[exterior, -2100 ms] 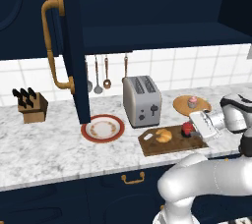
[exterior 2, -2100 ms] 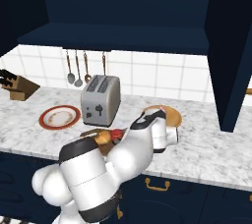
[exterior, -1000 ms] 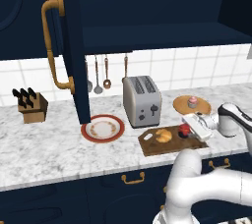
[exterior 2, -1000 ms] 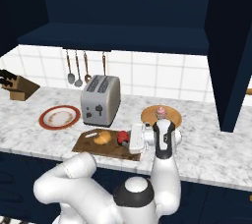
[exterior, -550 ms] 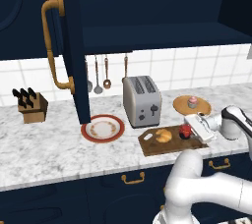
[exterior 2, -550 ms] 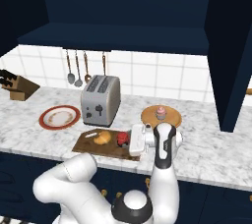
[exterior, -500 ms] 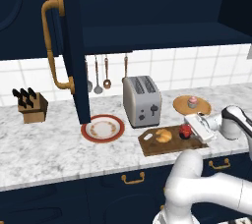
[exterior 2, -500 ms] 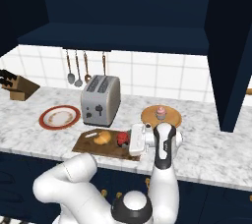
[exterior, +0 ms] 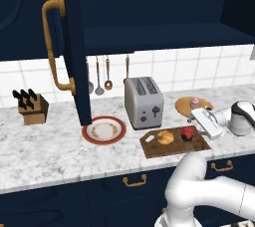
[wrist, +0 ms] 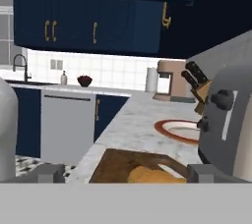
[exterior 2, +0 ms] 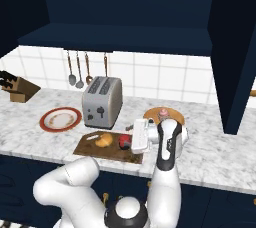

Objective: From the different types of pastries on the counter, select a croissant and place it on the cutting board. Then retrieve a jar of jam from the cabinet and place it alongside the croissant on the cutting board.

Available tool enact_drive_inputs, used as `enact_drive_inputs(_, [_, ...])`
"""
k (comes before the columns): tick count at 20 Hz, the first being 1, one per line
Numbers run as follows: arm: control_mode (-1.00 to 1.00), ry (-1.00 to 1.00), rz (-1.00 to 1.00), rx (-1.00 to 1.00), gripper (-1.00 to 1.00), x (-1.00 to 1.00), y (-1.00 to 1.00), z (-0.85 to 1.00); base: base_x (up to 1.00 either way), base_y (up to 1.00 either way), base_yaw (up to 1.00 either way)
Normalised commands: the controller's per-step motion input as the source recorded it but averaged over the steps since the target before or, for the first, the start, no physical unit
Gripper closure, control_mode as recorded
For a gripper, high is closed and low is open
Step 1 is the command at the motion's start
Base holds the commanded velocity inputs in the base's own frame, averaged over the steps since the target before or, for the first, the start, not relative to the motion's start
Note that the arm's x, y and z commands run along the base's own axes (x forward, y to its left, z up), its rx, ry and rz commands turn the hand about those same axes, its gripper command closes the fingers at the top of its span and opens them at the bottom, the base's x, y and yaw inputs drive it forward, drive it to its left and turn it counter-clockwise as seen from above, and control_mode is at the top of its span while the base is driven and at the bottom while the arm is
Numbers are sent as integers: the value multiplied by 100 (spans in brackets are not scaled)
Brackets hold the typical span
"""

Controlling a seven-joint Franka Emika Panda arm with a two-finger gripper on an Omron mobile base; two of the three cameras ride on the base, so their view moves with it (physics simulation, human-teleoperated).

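The dark-brown cutting board (exterior: pixel 174 144) (exterior 2: pixel 95 150) (wrist: pixel 114 165) lies on the marbled counter (exterior: pixel 50 151) in front of the toaster. On it rest the golden croissant (exterior: pixel 166 137) (exterior 2: pixel 104 140) (wrist: pixel 147 175) and, just to its right, the small red jar of jam (exterior: pixel 188 133) (exterior 2: pixel 124 143). My gripper (exterior: pixel 195 123) (exterior 2: pixel 132 139) (wrist: pixel 127 174) hovers level at the board's right end, close beside the jar, open with nothing between its fingers. The navy cabinet door (exterior: pixel 69 47) hangs open with its brass handle (exterior: pixel 52 47). The pink cupcake (exterior: pixel 194 102) (exterior 2: pixel 163 112) sits behind.
A round light-wood plate (exterior: pixel 185 107) (exterior 2: pixel 175 118) holds the cupcake behind my hand. A silver toaster (exterior: pixel 143 102) (exterior 2: pixel 102 102) (wrist: pixel 229 120) stands behind the board, a red-rimmed plate (exterior: pixel 103 130) (exterior 2: pixel 60 119) left of it, a knife block (exterior: pixel 31 107) far left. Utensils (exterior: pixel 99 76) hang on the tiled wall.
The arm's forearm has swung from leaning over the board to standing upright, with the hand staying beside the jar. In the last half second the hand shifts slightly.
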Motion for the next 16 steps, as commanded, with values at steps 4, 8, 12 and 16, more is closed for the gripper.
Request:
enact_drive_inputs(4, [-100,0,-2,0,-100,-52,35,54,0,0,0])
enact_drive_inputs(8, [-100,0,-6,0,-100,-47,69,57,0,0,0])
enact_drive_inputs(12, [-100,0,-6,-1,-100,-42,84,59,0,0,0])
enact_drive_inputs(16, [-100,0,-6,-6,-100,-44,69,68,0,0,0])
